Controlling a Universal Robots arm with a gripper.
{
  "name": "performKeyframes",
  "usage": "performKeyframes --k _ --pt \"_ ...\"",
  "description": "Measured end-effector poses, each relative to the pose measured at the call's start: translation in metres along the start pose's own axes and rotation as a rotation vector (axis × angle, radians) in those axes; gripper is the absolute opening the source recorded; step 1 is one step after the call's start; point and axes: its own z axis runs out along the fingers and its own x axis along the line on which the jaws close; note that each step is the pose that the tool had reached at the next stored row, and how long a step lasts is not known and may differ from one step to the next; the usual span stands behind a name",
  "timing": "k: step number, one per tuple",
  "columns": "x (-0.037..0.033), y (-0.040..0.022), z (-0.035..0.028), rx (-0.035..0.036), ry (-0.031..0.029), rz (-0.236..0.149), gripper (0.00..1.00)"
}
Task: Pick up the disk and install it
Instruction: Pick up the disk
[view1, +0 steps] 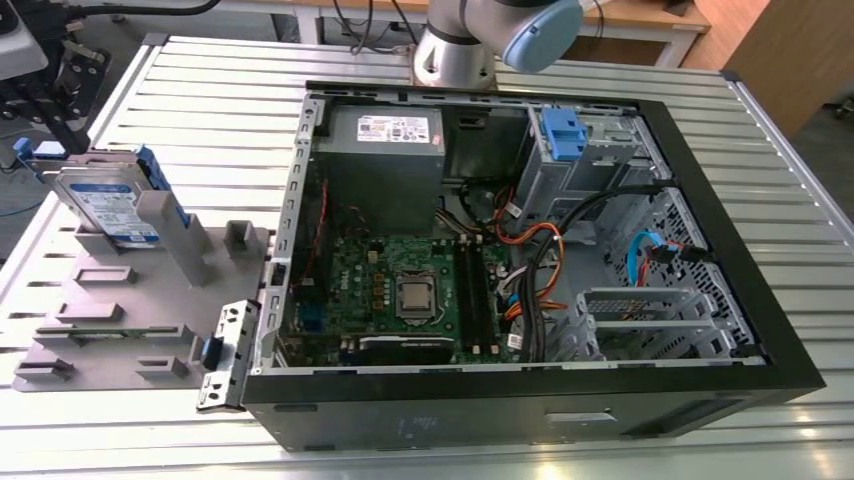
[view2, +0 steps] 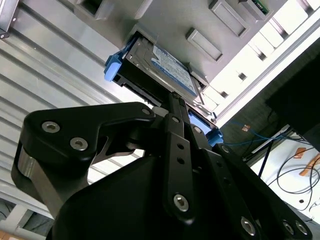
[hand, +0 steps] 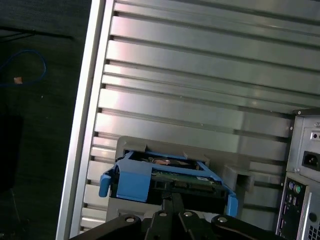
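— Where is the gripper (view1: 60, 115)?

— In the upper left of the exterior view, black, right over the top edge of the disk (view1: 110, 205). In the second wrist view the gripper (view2: 175, 100) narrows to a point that meets the disk's (view2: 170, 65) near edge. In the first wrist view the gripper (hand: 172, 200) reaches the disk (hand: 175, 175) at the middle of its edge.

— Clenched or released?

— Clenched. Its tip is at the disk, but no view shows whether it is clamping it.

— And how does the disk sit?

— It stands on edge, leaning slightly, in a slot of the grey holder (view1: 120, 300) on the exterior view's left. Its silver face with the blue-and-white label is turned toward the camera, and the blue carrier frames it. It is outside the computer case (view1: 534, 400), so it is not installed.

— What is the holder resting on?

— The slatted metal table (view1: 200, 90), just beside the case's back end. Other slots and raised blocks are moulded into it.

— And the case itself?

— It lies on its side, open, taking up the middle and right of the exterior view. The green motherboard (view1: 400, 290) is at its centre and the grey power-supply box (view1: 380, 150) above that. Black and orange cables (view1: 534, 250) run to the right of the board. A blue bracket (view1: 567, 135) sits in the drive cage at the upper right. The robot arm (view1: 467, 40) rises behind the case at the top of the frame.
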Motion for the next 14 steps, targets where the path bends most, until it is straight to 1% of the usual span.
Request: performKeyframes --k 12,14 --pt "0.0000 0.0000 0.0000 0.0000 0.0001 -0.003 0.11" --pt "0.0000 0.0000 0.0000 -0.0001 -0.0001 -0.010 0.11"
